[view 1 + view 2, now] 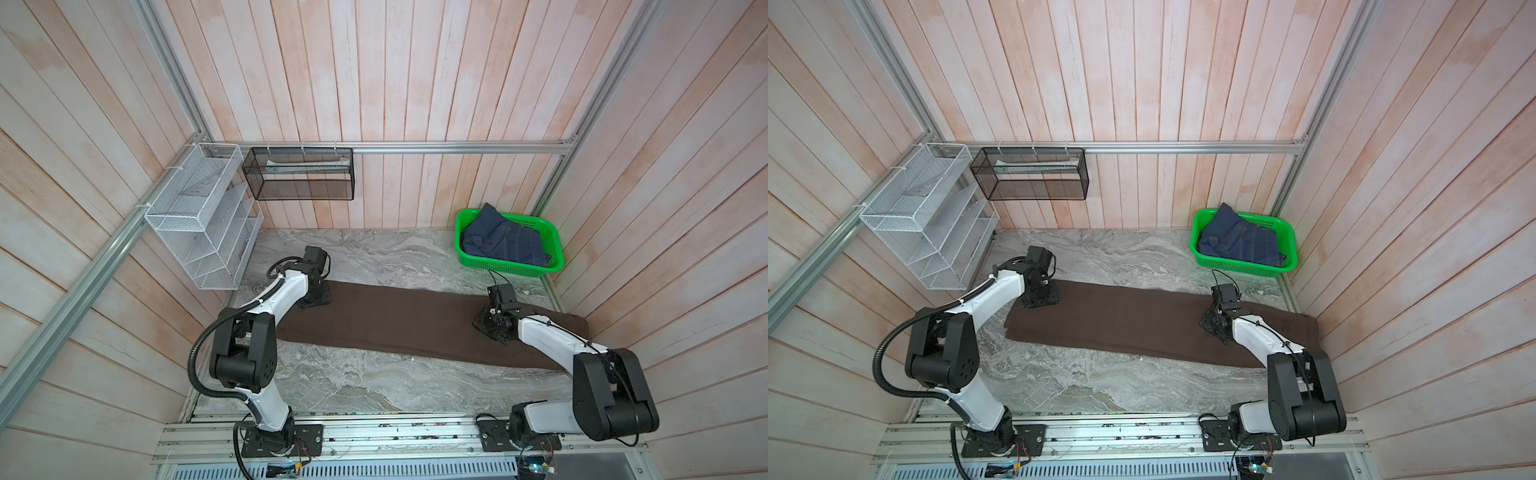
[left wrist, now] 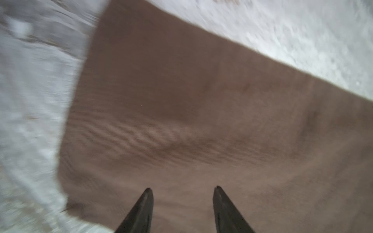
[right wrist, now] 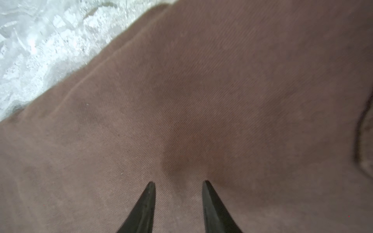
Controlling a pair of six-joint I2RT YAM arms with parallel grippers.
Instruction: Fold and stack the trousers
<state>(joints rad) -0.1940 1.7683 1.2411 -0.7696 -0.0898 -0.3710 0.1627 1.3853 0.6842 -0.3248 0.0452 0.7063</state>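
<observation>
Left gripper [image 2: 182,189] is over the far left corner of the trousers [image 1: 415,328], jaws partly apart, gripping nothing. Trousers lie as 1 long flat brown strip across the table [image 1: 374,386], left to right. Cloth looks soft and limp, layers likely slide; best pinched at end corners through all layers. Right gripper [image 3: 178,182] is over the right part, short of the end, jaws partly apart, empty.

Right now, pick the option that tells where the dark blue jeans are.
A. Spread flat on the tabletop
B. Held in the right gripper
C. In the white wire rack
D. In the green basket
D: the dark blue jeans lie bunched inside the green basket in the far right corner, apart from the brown trousers.
</observation>
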